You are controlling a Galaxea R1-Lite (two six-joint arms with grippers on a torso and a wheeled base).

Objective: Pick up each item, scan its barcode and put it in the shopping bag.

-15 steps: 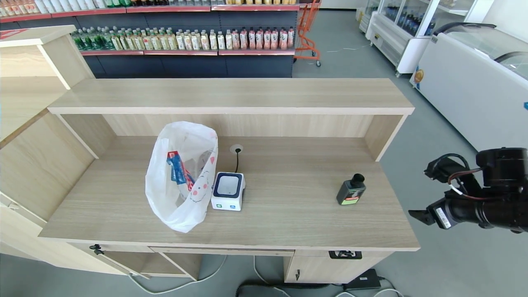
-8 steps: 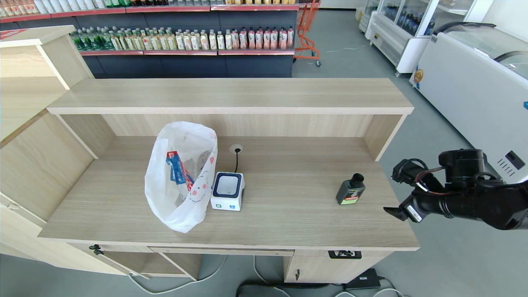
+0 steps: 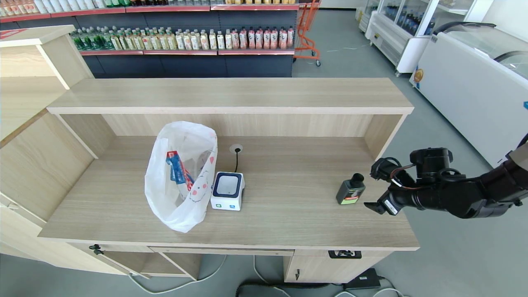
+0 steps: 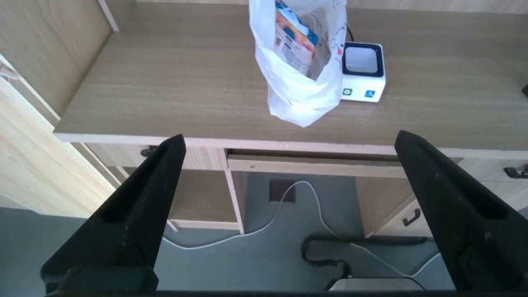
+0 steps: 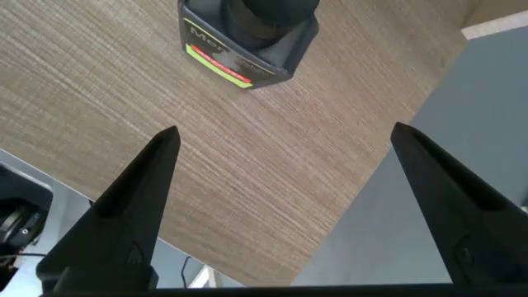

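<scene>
A dark bottle (image 3: 351, 189) with a black cap and green-red label stands upright near the right end of the wooden counter (image 3: 288, 214). My right gripper (image 3: 370, 188) hovers just right of it, open, nothing between its fingers. In the right wrist view the bottle (image 5: 247, 37) lies ahead of the open right gripper (image 5: 285, 130). A white shopping bag (image 3: 181, 177) with a blue-red packet inside stands at the counter's left-middle, beside a small white barcode scanner (image 3: 228, 191). My left gripper (image 4: 289, 142) is open, off the counter's front edge, facing the bag (image 4: 301, 58) and scanner (image 4: 363, 62).
A raised ledge (image 3: 231, 95) and side walls enclose the counter's back and ends. The scanner's cable runs to a grommet (image 3: 236, 148) at the back. A chest freezer (image 3: 474, 82) stands to the right, drink shelves (image 3: 185, 39) behind. Bare worktop lies between scanner and bottle.
My right arm has swung left, from beyond the counter's right end to just beside the bottle. The bottle, bag and scanner have stayed put.
</scene>
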